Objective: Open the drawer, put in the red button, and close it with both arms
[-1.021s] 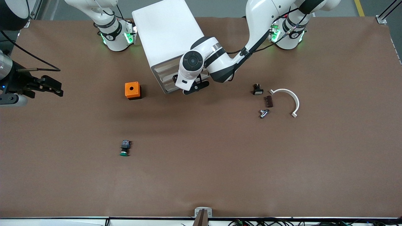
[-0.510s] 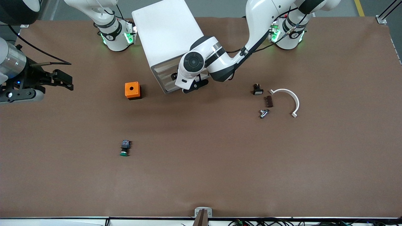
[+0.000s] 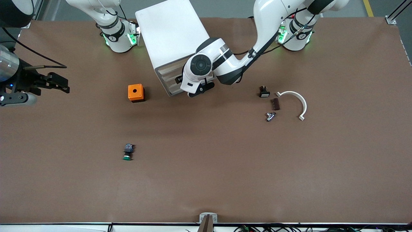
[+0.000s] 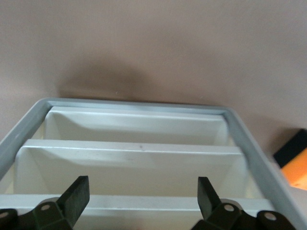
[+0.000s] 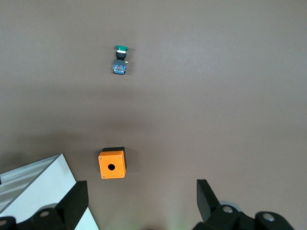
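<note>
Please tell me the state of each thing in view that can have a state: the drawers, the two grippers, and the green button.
drawer unit: drawers all closed
left gripper: open, empty, at the drawer fronts
right gripper: open, empty, in the air over the table's right-arm end
green button: lying on its side on the table

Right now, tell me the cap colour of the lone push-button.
Green cap, clearest in the right wrist view.

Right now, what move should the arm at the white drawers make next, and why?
Probably lift the left hand up and away from the front of the white drawer unit: its fingers stand open, empty, facing the drawers. The right hand waits open above the right arm's end of the table.
</note>
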Available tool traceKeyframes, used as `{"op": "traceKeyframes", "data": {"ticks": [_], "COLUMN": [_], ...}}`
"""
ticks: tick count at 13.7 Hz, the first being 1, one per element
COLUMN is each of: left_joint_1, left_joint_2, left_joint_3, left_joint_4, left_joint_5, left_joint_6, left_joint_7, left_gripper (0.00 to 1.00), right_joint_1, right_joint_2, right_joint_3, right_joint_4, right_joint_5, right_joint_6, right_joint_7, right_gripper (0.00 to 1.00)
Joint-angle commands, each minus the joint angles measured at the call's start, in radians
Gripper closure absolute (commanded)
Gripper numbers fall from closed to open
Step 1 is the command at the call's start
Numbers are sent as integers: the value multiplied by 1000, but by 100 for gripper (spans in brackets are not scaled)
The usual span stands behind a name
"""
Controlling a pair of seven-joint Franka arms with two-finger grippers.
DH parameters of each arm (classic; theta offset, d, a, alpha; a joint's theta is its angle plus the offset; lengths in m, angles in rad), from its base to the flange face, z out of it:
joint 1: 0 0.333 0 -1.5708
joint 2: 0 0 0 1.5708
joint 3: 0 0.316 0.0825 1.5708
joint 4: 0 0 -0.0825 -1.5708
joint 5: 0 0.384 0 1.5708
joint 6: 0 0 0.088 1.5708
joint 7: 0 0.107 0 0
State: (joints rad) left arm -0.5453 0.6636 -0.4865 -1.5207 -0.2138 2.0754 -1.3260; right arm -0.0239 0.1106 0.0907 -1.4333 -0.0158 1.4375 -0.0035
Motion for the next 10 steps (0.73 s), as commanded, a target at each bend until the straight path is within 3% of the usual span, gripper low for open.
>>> {"op": "traceKeyframes", "data": {"ticks": [1,3,10], "left_joint_1": [74,126,324], "left_joint_2": [-81,-114,-205], "left_joint_3": [-7,-7,-7], "left_joint_4": [-29,-30,-18], "left_joint_5": [-18,-18,-2], "left_joint_6": [-3,-20,-259], "left_joint_7": [-10,-10,-10], "left_gripper": [1,1,1], "right_joint_1": [-11,-11,-27], "right_joint_2": [-31,-42,-68], "right_joint_3": [8,8,8], "right_joint_4": [-10,-10,-22], "right_joint_5": [7,7,7], "right_joint_6": [-5,-5,-19], "right_joint_7": [2,2,2], "right_gripper": [0,0,0]}}
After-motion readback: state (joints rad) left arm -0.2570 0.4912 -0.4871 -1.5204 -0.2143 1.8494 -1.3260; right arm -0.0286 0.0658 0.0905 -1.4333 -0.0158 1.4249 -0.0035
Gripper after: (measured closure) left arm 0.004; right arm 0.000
